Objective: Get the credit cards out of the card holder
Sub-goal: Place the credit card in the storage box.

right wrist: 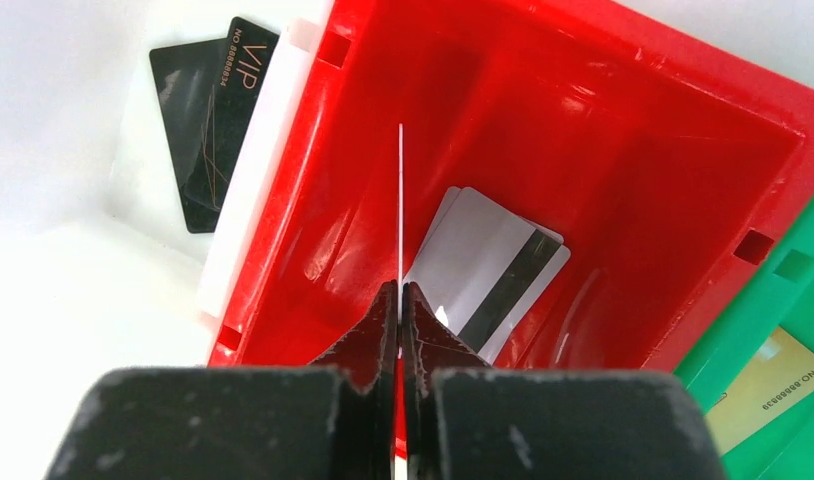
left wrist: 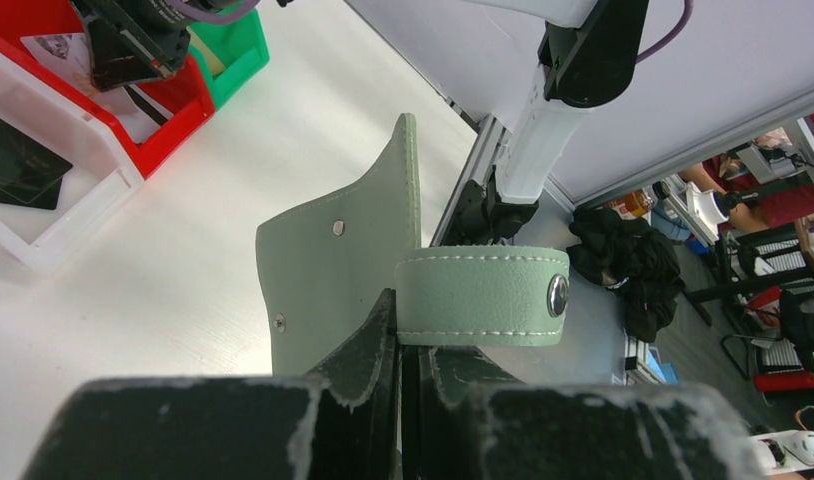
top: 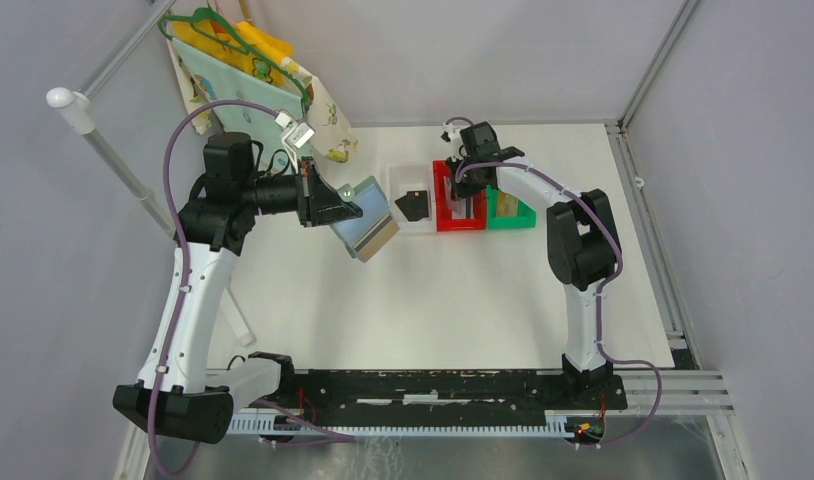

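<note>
My left gripper [top: 349, 209] is shut on the card holder [top: 366, 228], a grey-green wallet held in the air left of the bins. In the left wrist view the gripper [left wrist: 411, 312] pinches the holder's cover [left wrist: 328, 270] beside its snap strap [left wrist: 480, 296]. My right gripper [top: 463, 192] hangs over the red bin [top: 445, 200]. In the right wrist view that gripper [right wrist: 400, 291] is shut on one thin card seen edge-on [right wrist: 400, 200]. Two silver credit cards with a dark stripe [right wrist: 488, 275] lie in the red bin [right wrist: 623, 150] below it.
A white bin [top: 395, 195] left of the red one holds a black VIP card [right wrist: 208, 120]. A green bin [top: 523, 215] on the right holds a gold card [right wrist: 773, 385]. Bags on a hanger [top: 245, 75] hang at the back left.
</note>
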Tool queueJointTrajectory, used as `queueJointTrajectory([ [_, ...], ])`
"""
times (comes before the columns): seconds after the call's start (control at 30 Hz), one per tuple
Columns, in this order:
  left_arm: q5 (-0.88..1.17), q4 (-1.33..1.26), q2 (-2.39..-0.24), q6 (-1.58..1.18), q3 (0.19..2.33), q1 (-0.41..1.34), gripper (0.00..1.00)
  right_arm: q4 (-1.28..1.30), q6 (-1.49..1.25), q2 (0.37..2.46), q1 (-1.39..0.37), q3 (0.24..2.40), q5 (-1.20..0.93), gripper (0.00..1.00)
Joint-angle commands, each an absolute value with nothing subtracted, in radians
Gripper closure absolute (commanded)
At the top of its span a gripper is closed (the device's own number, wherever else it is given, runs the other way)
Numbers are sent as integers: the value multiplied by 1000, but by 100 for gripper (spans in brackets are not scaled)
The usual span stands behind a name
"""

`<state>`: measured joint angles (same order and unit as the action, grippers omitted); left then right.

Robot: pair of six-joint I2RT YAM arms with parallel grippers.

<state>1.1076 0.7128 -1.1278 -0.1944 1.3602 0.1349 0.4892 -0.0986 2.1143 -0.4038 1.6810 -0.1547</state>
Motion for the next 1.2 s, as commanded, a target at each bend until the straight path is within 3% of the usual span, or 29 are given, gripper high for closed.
queueJointTrajectory([
  [0.0, 1139, 629, -1112, -214, 1382, 130, 98, 462, -83, 2109, -403, 1666, -118, 100],
  [0.47, 1137, 615, -1097, -220, 1380, 129, 98, 465, -74, 2046, -403, 1580, -137, 93],
  [0.53, 1137, 614, -1099, -219, 1382, 129, 98, 465, -78, 2033, -403, 1574, -129, 86],
  [0.7, 1139, 613, -1102, -217, 1390, 129, 98, 420, -97, 1959, -402, 1529, -119, 54],
  [1.03, 1171, 614, -1108, -216, 1394, 129, 98, 375, -123, 1730, -423, 1508, -96, 23],
  [1.17, 1198, 614, -1106, -216, 1395, 129, 98, 353, -128, 1627, -444, 1534, -192, 18],
])
